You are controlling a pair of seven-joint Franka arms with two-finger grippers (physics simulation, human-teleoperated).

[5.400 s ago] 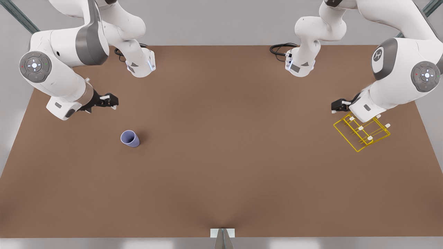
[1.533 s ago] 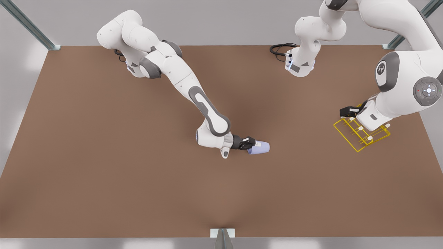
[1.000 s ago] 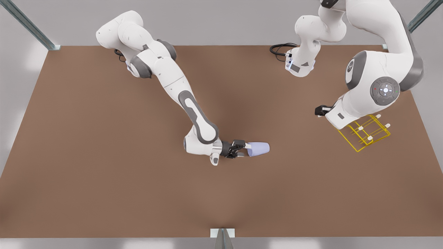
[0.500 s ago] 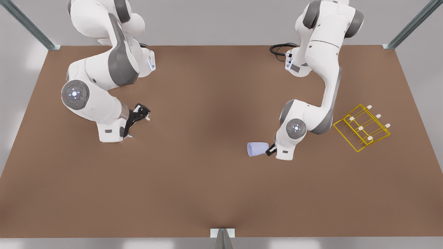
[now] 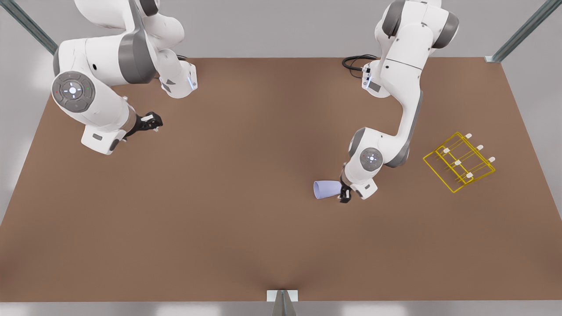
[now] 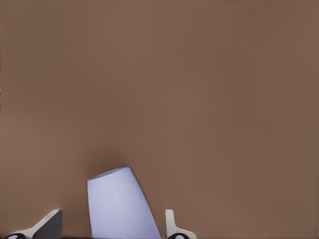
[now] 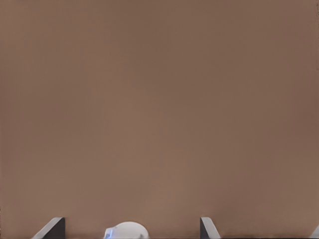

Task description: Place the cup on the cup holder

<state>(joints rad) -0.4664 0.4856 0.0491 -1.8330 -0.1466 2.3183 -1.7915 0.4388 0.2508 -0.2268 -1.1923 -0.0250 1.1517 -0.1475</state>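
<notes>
Left gripper (image 5: 344, 193) is sitting at the narrow base end of the cup (image 5: 326, 189), and from its wrist camera the two fingers (image 6: 172, 225) are standing apart with the cup (image 6: 121, 204) between them — a gap shows on each side, so they are not clamped on it. That cup is lying on its side on the brown tabletop (image 5: 246, 237), a little toward the front view's right of the middle, its wide rim pointing toward the front view's left. Well apart from it, close to the table's edge on the front view's right, the cup holder (image 5: 459, 162) is standing flat with its white-tipped pegs up. Over by the far corner on the front view's left, the right gripper (image 5: 152, 120) is hanging above bare table — its arm is waiting there, its fingers (image 7: 54, 227) spread wide with nothing between them, and the arm's base (image 7: 126, 230) is peeking between them.
</notes>
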